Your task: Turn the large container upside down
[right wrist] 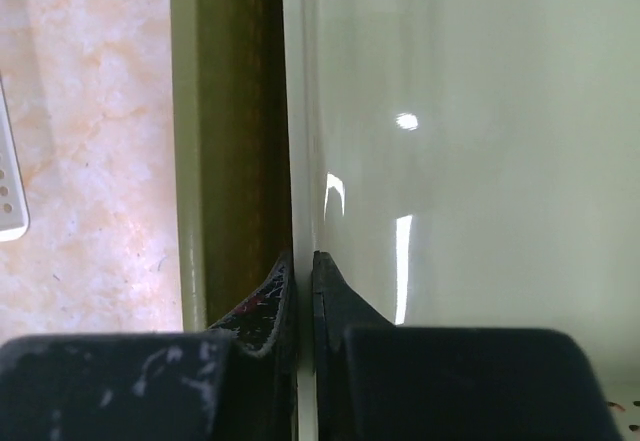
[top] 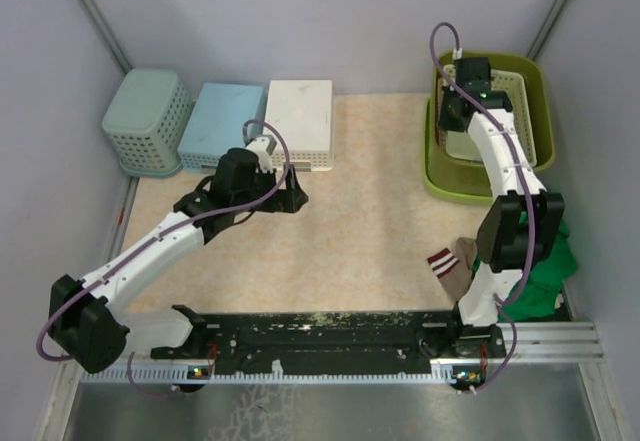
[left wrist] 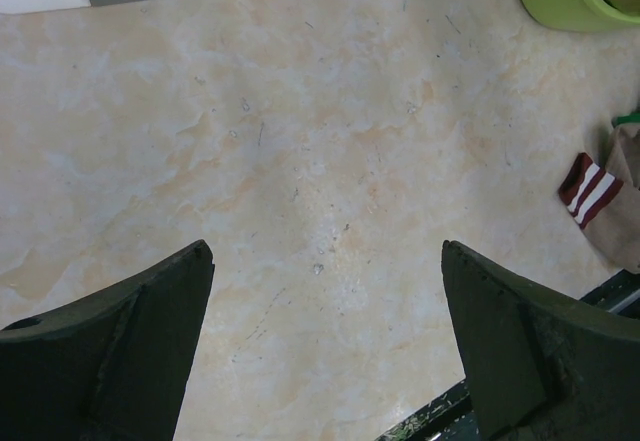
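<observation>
The large container (top: 440, 183), a lime-green solid-walled tub, stands upright at the far right of the table. A pale cream basket (top: 520, 96) sits inside it. My right gripper (top: 455, 111) reaches down into the tub at its left side. In the right wrist view the gripper (right wrist: 303, 256) is shut on the thin pale wall of the inner basket (right wrist: 450, 161), with the tub's green rim (right wrist: 188, 161) just to its left. My left gripper (top: 292, 199) hangs over the bare table middle, open and empty (left wrist: 327, 251). A corner of the tub (left wrist: 560, 1) shows in the left wrist view.
Three upside-down baskets line the far left: teal (top: 148, 121), light blue (top: 220, 121) and white (top: 300, 121). A striped sock (top: 448, 266) and a green cloth (top: 545, 271) lie by the right arm's base. A black rail (top: 330, 336) runs along the near edge.
</observation>
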### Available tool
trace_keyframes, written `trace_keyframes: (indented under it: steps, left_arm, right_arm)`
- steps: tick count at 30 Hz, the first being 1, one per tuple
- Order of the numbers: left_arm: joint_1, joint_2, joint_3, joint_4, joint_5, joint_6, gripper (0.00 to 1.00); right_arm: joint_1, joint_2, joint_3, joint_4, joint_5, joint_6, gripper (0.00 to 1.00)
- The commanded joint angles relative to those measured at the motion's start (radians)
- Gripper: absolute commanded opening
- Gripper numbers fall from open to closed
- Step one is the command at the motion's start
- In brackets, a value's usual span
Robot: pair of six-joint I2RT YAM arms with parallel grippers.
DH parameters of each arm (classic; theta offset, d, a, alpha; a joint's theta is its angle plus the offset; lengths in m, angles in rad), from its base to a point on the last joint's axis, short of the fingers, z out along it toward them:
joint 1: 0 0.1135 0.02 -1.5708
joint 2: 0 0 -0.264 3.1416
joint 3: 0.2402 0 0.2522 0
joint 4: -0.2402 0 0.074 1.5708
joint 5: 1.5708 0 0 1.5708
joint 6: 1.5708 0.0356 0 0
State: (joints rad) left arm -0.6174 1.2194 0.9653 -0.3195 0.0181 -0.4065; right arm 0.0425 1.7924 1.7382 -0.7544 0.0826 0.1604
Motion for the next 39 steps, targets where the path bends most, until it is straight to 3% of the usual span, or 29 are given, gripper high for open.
trace_keyframes:
  steps: [1,8,13,18,21,25,28,31,34,39]
  left_arm:
    - [-0.007,0.006,0.044,0.036,0.019,0.021,1.0]
    - [-0.006,0.004,0.073,0.017,-0.024,0.025,1.0]
    - [-0.001,0.023,0.134,-0.073,-0.095,-0.006,1.0]
    - [0.002,-0.007,0.122,-0.053,-0.102,-0.002,1.0]
    - [0.01,-0.023,0.142,-0.081,-0.127,0.009,1.0]
    - [0.098,-0.054,0.181,-0.129,-0.092,0.019,1.0]
    - [0.309,-0.091,0.171,-0.144,0.055,-0.011,1.0]
    - [0.47,-0.149,0.151,-0.151,0.098,-0.042,1.0]
    - [0.551,-0.203,0.147,-0.194,0.04,-0.089,1.0]
    - [0.599,-0.306,0.111,-0.191,-0.023,-0.153,1.0]
  right_arm:
    - [-0.006,-0.126,0.089,0.02,0.043,0.007,0.0]
    - [-0.006,-0.291,0.168,-0.016,0.068,0.014,0.0]
    - [-0.006,-0.422,0.141,0.012,0.054,0.016,0.0]
    - [-0.006,-0.519,0.128,0.031,0.014,0.021,0.0]
    - [-0.006,-0.58,0.107,0.081,-0.128,0.046,0.0]
    - [0.007,-0.661,-0.021,0.278,-0.534,0.215,0.0]
    - [0.137,-0.709,-0.194,0.5,-0.697,0.345,0.0]
    - [0.374,-0.7,-0.276,0.571,-0.655,0.359,0.0]
    - [0.568,-0.665,-0.357,0.641,-0.629,0.4,0.0]
    - [0.615,-0.655,-0.637,0.928,-0.657,0.648,0.0]
